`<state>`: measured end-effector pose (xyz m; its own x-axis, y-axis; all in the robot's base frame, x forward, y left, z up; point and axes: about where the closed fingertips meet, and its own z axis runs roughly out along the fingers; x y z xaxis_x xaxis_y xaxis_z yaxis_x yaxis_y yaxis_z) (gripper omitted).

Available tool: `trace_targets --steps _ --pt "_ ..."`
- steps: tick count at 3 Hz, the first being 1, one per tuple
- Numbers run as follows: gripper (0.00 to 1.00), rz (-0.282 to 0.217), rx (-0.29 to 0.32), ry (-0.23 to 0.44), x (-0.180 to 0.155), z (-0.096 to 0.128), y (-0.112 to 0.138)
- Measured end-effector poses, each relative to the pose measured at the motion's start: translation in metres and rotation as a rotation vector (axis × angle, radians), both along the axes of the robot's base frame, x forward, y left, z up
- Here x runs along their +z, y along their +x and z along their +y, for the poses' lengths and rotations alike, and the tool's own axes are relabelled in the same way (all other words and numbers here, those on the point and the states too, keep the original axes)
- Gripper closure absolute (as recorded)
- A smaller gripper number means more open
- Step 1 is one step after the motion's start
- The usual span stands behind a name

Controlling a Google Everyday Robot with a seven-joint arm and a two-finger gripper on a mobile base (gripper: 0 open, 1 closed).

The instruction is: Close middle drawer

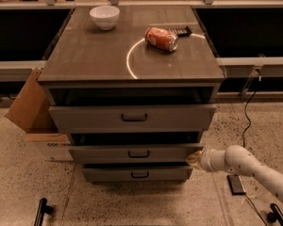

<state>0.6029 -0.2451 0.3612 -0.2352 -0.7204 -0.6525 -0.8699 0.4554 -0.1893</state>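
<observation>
The wide, shallow grey-brown middle drawer (137, 153) sits second of three in the front of the grey-brown wooden table (94, 55). It is nearly in, with its front just proud of the narrower lowest drawer front (137, 174) and a dark slot showing above it. The robot's tan-tipped gripper (194, 159), at the end of a white tubular arm (254, 166) coming from the lower right, touches the drawer front at its far right end, well away from the small dark bar handle (138, 153). Whether the gripper is open or closed cannot be told.

The main risk is probably the off-centre contact. Pushing on one end could skew the drawer on its runners and make it bind before it seats. The contact is also near the corner, so the gripper might slide off to the right and pass the edge.

The taller top drawer (132, 117) stands open above and overhangs the work, so an upward drift could knock it. A hard shove may jolt the table and set the dented orange can (161, 38), lying on its side, rolling. The white bowl (104, 16) looks safer.
</observation>
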Motion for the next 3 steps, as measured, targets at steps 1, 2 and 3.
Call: trace_targets --steps 1,2,3 --pt "1.00 -0.007 -0.008 0.043 0.002 -0.003 0.014" --pt "1.00 -0.012 -0.009 0.068 0.004 -0.004 0.021" --pt "1.00 -0.015 -0.009 0.085 0.003 -0.007 0.027"
